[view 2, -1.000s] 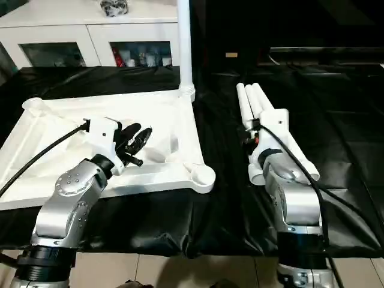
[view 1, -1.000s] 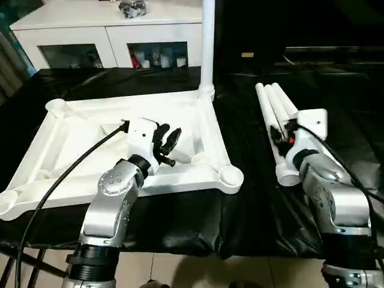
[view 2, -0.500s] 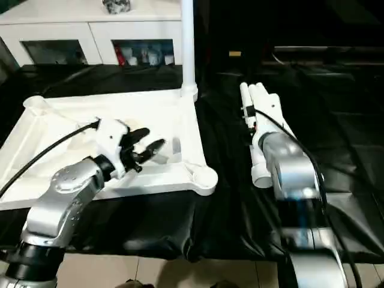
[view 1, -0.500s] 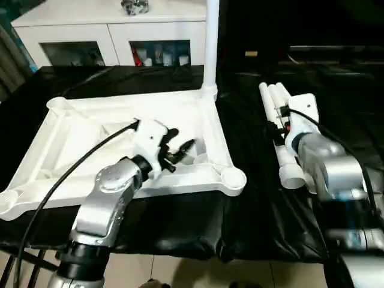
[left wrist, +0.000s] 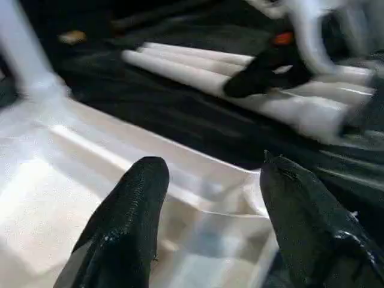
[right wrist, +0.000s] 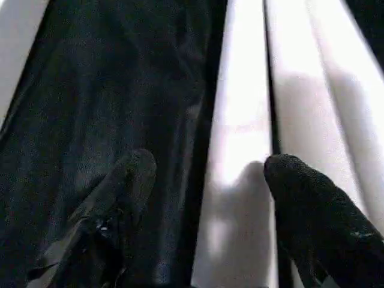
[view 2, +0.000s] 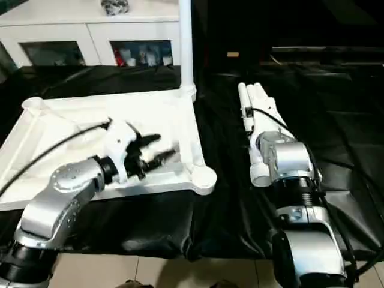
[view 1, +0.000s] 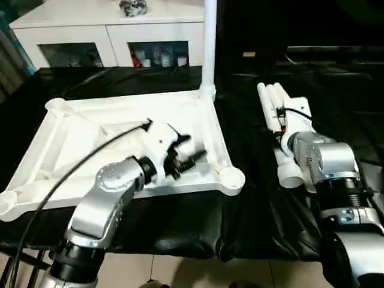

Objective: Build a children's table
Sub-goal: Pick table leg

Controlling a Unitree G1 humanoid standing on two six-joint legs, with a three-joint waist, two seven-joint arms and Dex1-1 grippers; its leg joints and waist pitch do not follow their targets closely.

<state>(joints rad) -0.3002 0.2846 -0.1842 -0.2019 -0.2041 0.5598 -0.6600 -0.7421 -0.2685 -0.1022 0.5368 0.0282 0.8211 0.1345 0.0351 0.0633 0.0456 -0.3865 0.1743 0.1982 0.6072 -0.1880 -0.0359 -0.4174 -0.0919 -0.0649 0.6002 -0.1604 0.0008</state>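
Since a second ago both of my arms have shifted: my left gripper (view 1: 193, 151) has swung rightward over the tabletop (view 1: 78, 138) toward its near-right corner, and my right forearm has pushed forward along the loose legs (view 1: 277, 114), so that my right gripper (right wrist: 207, 174) now hangs directly above them.

My right gripper is spread wide and holds nothing. In the right wrist view one finger (right wrist: 123, 192) sits over the black cloth (view 1: 252, 198) and the other finger (right wrist: 306, 204) over the white tubes, with the leftmost leg lying between them.

That is the relation I judge the next move to turn on. The three loose legs lie side by side on the cloth, well right of the tabletop, their long axes running near to far and fanning slightly leftward at the far end. My right fingers straddle that axis crosswise, so closing should pinch a tube across its width. My right arm is clearly the nearer one.

My left gripper is also parted and empty, hovering over the ribbed underside just left of the near-right corner socket (view 1: 230, 177), which is empty. One leg (view 1: 208, 42) already stands upright in the far-right socket. The tabletop lies upside down on the left half of the cloth.
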